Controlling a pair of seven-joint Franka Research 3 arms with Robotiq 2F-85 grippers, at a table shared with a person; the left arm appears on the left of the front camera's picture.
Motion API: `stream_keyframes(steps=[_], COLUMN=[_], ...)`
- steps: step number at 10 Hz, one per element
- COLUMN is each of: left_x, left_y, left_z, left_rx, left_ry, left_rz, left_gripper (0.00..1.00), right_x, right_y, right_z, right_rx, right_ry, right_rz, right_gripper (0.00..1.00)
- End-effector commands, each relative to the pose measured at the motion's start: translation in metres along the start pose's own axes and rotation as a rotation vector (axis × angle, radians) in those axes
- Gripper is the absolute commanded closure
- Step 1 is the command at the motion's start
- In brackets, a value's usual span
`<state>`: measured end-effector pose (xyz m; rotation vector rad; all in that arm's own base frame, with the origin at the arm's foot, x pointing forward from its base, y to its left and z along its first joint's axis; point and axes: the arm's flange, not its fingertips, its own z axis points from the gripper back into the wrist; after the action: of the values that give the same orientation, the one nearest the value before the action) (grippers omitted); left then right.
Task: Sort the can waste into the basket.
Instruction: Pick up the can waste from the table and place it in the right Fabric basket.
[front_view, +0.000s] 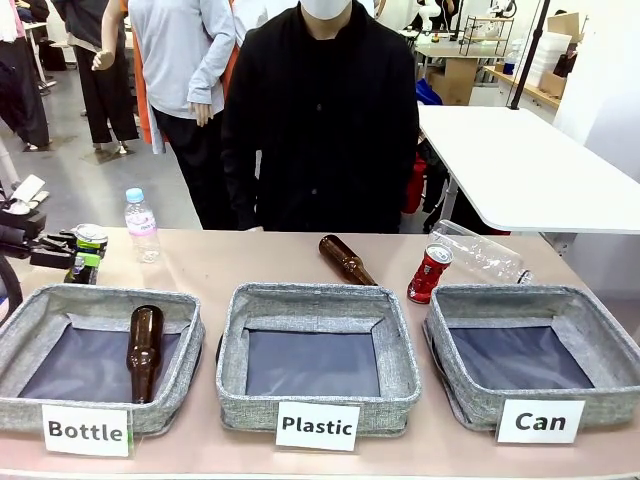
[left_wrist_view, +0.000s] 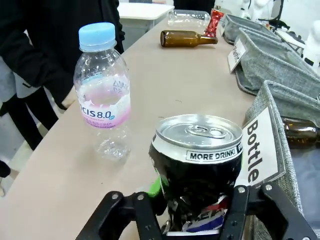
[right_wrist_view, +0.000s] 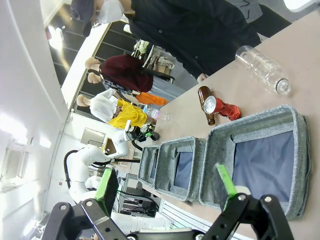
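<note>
**Dark can (left_wrist_view: 197, 160) gripped; the carry comes next**

It stands at the table's far left, clamped in the left gripper (left_wrist_view: 197, 202). Next, lift it rightward over both bins to the Can basket (front_view: 600, 320). The red can (front_view: 430, 273) lies just beside that basket. The right gripper (right_wrist_view: 167, 187) is open and empty.

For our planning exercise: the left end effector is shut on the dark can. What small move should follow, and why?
Probably lift the dark can straight up a little: the left end effector is shut on it, a plastic water bottle and the Bottle basket stand close by, and the Can basket sits far off at the right.
</note>
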<state>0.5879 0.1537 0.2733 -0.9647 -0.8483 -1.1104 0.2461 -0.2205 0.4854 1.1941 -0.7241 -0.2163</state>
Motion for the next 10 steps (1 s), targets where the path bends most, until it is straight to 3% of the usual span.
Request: stream_keyframes(steps=[1, 3, 5, 7, 8, 9, 10], left_x=[0.01, 0.038, 0.096, 0.126, 0.124, 0.115, 0.137], left_y=[-0.007, -0.035, -0.111, -0.188, -0.213, -0.233, -0.196], left_z=[0.007, 0.039, 0.088, 0.096, 0.087, 0.074, 0.105], left_rx=[0.008, 0.025, 0.005, -0.134, -0.218, -0.377, -0.15], left_ry=[0.0, -0.04, -0.079, -0.11, -0.108, -0.077, -0.124], left_rz=[-0.029, -0.097, -0.177, -0.207, -0.141, -0.133, -0.197], left_gripper=[1.0, 1.0, 1.0, 1.0, 1.0, 1.0, 1.0], right_x=[0.003, 0.003, 0.003, 0.003, 0.003, 0.003, 0.003], right_y=[0.0, 0.0, 0.0, 0.0, 0.0, 0.0, 0.0], right_z=[-0.001, -0.001, -0.001, -0.001, -0.001, -0.001, -0.001], right_rx=[0.022, 0.022, 0.022, 0.022, 0.022, 0.022, 0.022], right_ry=[-0.016, -0.016, -0.016, -0.016, -0.016, -0.016, -0.016], right_rz=[0.025, 0.025, 0.025, 0.025, 0.025, 0.025, 0.025], right_gripper=[0.0, 0.0, 0.0, 0.0, 0.0, 0.0, 0.0])
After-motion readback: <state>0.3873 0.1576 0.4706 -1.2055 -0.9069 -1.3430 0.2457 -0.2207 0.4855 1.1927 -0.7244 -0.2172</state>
